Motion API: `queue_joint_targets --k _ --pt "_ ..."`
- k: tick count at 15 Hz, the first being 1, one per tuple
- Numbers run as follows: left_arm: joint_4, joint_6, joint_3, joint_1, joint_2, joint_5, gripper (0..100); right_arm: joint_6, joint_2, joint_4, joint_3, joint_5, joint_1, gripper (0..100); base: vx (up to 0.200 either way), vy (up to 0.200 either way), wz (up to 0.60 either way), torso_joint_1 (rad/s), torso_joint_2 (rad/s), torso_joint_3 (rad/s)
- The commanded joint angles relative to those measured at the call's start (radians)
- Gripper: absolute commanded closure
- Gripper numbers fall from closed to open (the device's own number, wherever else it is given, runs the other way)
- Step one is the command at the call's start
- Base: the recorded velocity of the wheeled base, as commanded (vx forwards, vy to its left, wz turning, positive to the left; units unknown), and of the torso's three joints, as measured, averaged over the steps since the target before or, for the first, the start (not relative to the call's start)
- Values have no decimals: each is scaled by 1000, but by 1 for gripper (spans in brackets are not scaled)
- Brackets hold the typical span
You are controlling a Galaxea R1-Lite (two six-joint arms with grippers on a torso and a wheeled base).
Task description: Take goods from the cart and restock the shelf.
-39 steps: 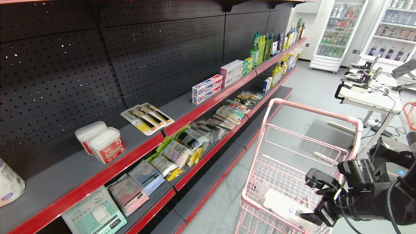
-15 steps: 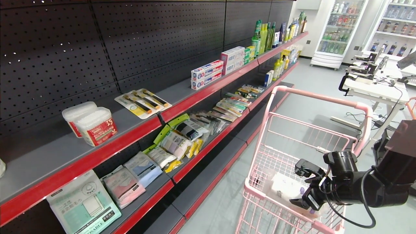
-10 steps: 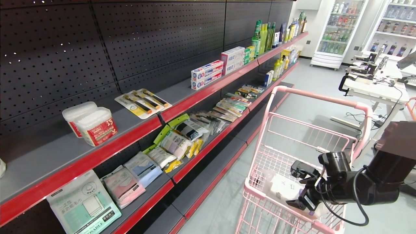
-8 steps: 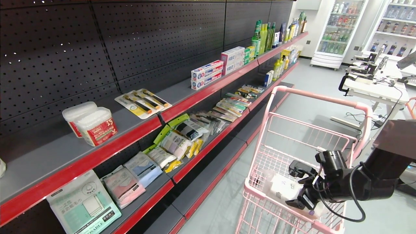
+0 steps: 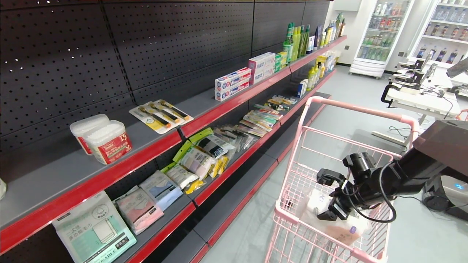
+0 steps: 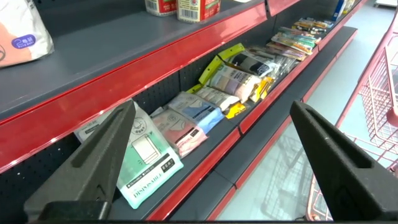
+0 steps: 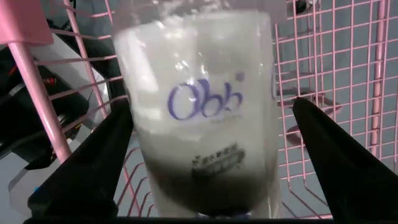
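My right gripper (image 5: 326, 197) is inside the cart (image 5: 365, 112), fingers spread wide on either side of the white pack (image 7: 199, 112). I can't tell whether they touch it, and its ends are cut off. My left gripper (image 6: 211, 168) is wide open and empty, facing the shelf (image 6: 155, 62).
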Motion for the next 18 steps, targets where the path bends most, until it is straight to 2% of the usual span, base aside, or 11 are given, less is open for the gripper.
queue_joint_targets --k 1,9,13,14,18 --pt "0 0 0 0 2 1 0 2 22 4 -33 1 13 0 0 0 0 0 0 0" --pt "0 0 0 0 2 1 0 25 30 -3 52 32 11 0 0 0 0 0 0 0" --pt "0 0 0 0 2 1 0 27 40 -8 42 32 14 0 0 0 0 0 0 0" --pt "0 0 0 0 0 1 0 27 53 -31 52 32 16 100 0 0 0 0 0 0" --pt "0 0 0 0 2 1 0 28 59 -46 59 27 13 100 0 0 0 0 0 0"
